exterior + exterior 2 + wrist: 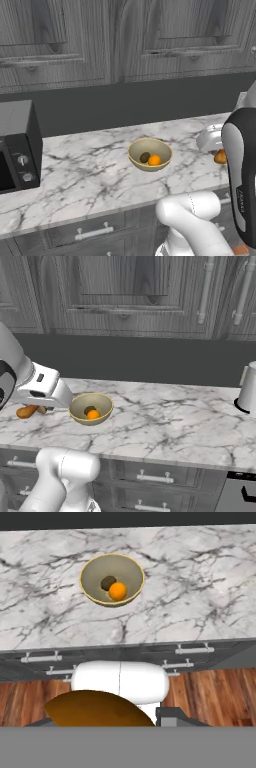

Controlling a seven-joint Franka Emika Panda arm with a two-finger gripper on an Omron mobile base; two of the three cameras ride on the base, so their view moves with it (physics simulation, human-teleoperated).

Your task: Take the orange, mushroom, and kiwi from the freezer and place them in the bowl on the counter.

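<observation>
The yellowish-tan bowl (150,145) (102,401) (90,567) stands on the white marble counter (85,175) (170,421) (200,582). Inside it lie the orange (154,160) (93,414) (117,591) and the dark kiwi (144,157) (89,410) (107,582), touching. In the hand view my gripper (107,721) hangs high, back from the counter's front edge. A brown rounded lump, seemingly the mushroom (95,709), sits close up at its fingers and covers the left one. The freezer is out of view.
A black microwave (17,150) stands on the counter to the left. An orange-brown item (220,157) (26,411) lies on the bowl's other side beside a silver vessel (210,137). A metal kettle (248,387) is far right. Drawers with bar handles (192,649) lie below.
</observation>
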